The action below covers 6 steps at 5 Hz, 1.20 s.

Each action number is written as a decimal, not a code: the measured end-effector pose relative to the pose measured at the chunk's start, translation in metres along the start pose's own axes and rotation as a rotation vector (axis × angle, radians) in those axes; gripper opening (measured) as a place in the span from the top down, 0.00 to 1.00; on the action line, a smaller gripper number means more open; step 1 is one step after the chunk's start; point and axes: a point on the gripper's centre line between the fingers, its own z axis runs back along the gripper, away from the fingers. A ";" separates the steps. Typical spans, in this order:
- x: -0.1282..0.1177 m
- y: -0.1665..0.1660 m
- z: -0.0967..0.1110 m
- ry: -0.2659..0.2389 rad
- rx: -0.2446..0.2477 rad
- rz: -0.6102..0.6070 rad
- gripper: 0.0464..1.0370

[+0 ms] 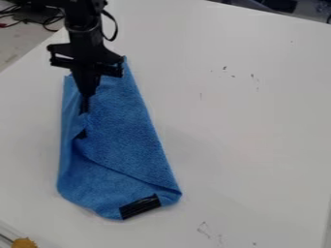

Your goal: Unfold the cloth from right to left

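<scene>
Currently, black cables lie beyond the upper-left edge of a white table, while an orange-yellow object pokes in at the lower-left corner. Just in from there, the blue cloth lies folded on the table's left side, a paler layer showing along its left. Over its upper part hangs the black gripper, fingers narrow and together, though whether they pinch fabric cannot be told. A small dark patch sits below the tips, a black strip at the cloth's bottom edge. Faint marks dot the table at right.
</scene>
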 end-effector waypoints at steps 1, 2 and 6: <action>-0.019 0.014 -0.015 -0.005 -0.027 0.046 0.99; -0.035 0.029 -0.024 0.001 -0.038 0.081 0.99; -0.029 0.109 -0.051 -0.011 0.019 -0.003 0.98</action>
